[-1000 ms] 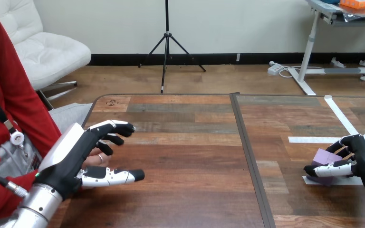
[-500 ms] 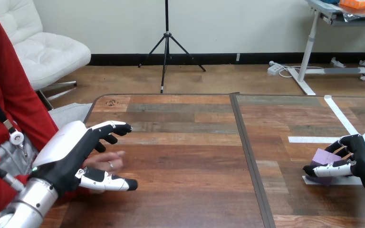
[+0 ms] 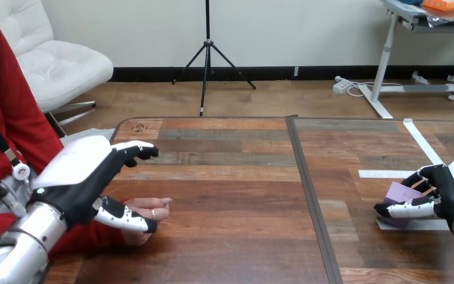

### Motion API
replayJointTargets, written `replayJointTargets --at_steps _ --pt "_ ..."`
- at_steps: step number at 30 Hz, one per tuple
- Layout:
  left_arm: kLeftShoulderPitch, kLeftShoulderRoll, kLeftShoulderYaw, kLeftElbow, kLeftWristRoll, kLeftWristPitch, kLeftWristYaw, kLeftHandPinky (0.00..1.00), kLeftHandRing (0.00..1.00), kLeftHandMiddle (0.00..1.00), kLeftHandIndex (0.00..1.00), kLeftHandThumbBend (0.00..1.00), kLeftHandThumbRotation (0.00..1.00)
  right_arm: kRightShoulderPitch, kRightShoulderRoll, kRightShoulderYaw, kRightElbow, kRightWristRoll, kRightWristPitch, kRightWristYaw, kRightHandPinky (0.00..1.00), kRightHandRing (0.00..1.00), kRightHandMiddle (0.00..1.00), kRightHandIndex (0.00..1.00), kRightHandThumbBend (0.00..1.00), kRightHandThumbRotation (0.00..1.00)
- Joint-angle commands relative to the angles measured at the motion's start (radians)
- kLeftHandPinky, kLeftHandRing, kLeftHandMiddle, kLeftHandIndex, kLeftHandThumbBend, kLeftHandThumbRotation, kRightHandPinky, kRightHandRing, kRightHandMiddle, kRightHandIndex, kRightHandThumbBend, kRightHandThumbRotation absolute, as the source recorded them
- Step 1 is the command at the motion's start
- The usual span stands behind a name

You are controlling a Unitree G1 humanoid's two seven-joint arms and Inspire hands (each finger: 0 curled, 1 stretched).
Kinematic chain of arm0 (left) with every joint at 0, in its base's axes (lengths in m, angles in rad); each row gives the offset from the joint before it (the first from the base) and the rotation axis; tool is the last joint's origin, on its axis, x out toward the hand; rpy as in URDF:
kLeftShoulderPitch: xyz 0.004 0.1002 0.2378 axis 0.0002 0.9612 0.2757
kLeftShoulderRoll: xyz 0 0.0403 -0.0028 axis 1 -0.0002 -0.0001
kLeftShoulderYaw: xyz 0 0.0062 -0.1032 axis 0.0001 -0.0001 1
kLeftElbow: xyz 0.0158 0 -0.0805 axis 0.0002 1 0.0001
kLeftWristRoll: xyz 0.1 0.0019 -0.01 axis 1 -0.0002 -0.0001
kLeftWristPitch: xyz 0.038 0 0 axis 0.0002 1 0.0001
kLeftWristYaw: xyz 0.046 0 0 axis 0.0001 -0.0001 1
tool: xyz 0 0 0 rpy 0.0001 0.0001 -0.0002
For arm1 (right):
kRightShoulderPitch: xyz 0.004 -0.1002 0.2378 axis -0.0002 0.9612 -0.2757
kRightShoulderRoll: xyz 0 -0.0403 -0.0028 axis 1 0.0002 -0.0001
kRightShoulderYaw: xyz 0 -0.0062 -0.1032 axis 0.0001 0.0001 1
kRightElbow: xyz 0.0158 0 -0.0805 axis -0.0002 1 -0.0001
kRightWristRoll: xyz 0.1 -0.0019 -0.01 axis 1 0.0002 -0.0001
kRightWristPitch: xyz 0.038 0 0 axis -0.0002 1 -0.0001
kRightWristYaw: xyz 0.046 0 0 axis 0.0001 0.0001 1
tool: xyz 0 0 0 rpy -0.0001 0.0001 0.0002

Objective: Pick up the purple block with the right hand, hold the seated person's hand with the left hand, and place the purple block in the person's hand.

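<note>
Just one purple block point(image 3: 402, 193) — right hand point(image 3: 453, 199)

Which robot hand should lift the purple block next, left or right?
Right. The right hand has its fingers and thumb curled round the purple block near the right edge of the table. The left hand is far across the table, over the person's hand.
</note>
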Motion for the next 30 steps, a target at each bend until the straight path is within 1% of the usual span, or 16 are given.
replayJointTargets --at_steps 1,4,7,14,20,29,30 --pt "-0.056 0.051 -0.025 -0.052 0.01 0.029 0.002 0.7 0.77 0.81 0.8 1.0 0.14 -0.069 -0.017 -0.007 -0.038 0.013 -0.024 -0.016 0.44 0.46 0.49 0.47 0.81 0.0" --pt "-0.06 0.064 -0.032 -0.048 0.009 0.045 -0.001 0.7 0.77 0.81 0.8 1.0 0.13 -0.07 -0.017 -0.007 -0.036 0.014 -0.024 -0.016 0.44 0.46 0.49 0.47 0.81 0.0" --pt "-0.07 0.092 -0.045 -0.037 0.01 0.071 -0.008 0.7 0.77 0.81 0.8 1.0 0.12 -0.072 -0.016 -0.009 -0.036 0.016 -0.025 -0.014 0.43 0.45 0.49 0.47 0.81 0.0" --pt "-0.075 0.117 -0.062 -0.035 0.009 0.1 -0.008 0.69 0.76 0.8 0.8 1.0 0.07 -0.077 -0.012 -0.011 -0.037 0.02 -0.007 -0.011 0.43 0.46 0.49 0.47 0.81 0.0" --pt "-0.078 0.134 -0.077 -0.045 0.032 0.142 -0.016 0.7 0.76 0.8 0.8 1.0 0.05 -0.075 -0.013 -0.01 -0.038 0.021 -0.02 -0.015 0.43 0.45 0.48 0.47 0.82 0.0" --pt "-0.09 0.148 -0.095 -0.068 0.018 0.243 -0.095 0.75 0.8 0.83 0.83 1.0 0.02 -0.074 -0.012 -0.009 -0.037 0.021 -0.023 -0.019 0.42 0.45 0.48 0.47 0.82 0.0" --pt "-0.092 0.149 -0.098 -0.077 0.019 0.265 -0.114 0.75 0.8 0.83 0.84 1.0 0.02 -0.074 -0.012 -0.01 -0.037 0.022 -0.025 -0.019 0.42 0.45 0.48 0.47 0.82 0.0"
